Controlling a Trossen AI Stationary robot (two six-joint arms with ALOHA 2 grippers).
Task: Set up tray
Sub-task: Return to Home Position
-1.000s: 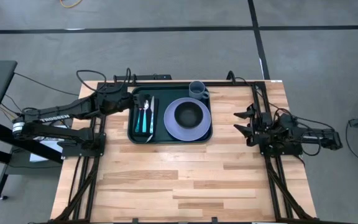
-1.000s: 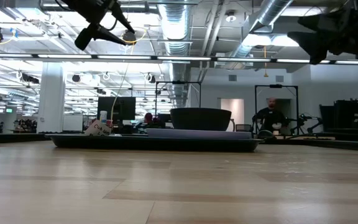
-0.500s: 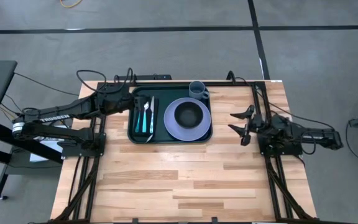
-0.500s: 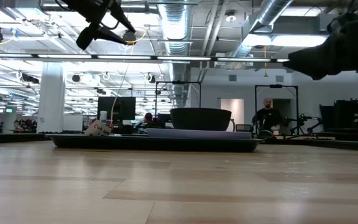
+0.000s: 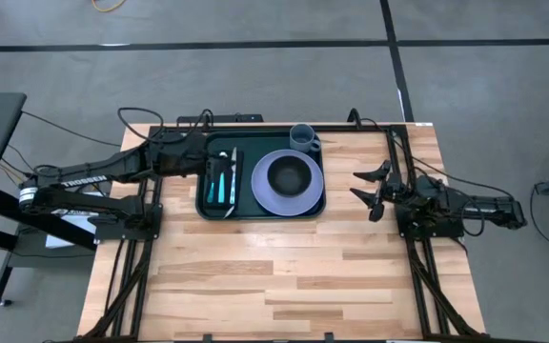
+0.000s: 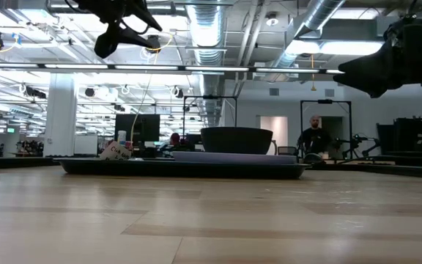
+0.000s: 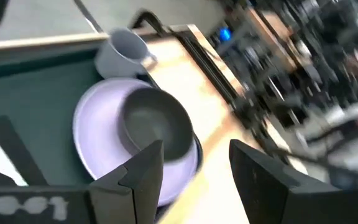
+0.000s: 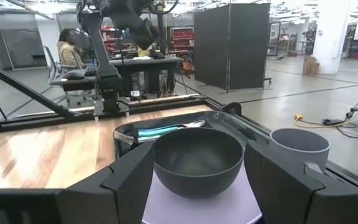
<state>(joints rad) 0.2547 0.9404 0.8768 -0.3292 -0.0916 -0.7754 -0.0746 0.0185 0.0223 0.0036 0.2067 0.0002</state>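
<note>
The dark green tray (image 5: 246, 158) lies at the table's far middle. On it are a lilac plate (image 5: 262, 193) carrying a dark bowl (image 5: 292, 174), a grey cup (image 5: 302, 136) at the far right corner, and teal-handled cutlery (image 5: 223, 182) on a black napkin (image 5: 238, 170). My left gripper (image 5: 198, 152) hovers open, high above the tray's far left corner (image 6: 127, 29); its wrist view looks down on the bowl (image 7: 157, 121) and cup (image 7: 124, 51). My right gripper (image 5: 368, 191) is open, raised over bare wood right of the tray and facing the bowl (image 8: 197, 158).
Black frame rails (image 5: 398, 157) run along both table sides. Bare wood (image 5: 274, 276) fills the near half of the table. People show in the room beyond the table, one (image 6: 316, 136) in the low view and one (image 8: 70, 53) in the right wrist view.
My right gripper has moved a little toward the tray and has come down slightly, then held still. My left gripper has shifted a little toward the table's near side, over the tray's far left corner, and has turned about. Nothing on the tray has moved.
</note>
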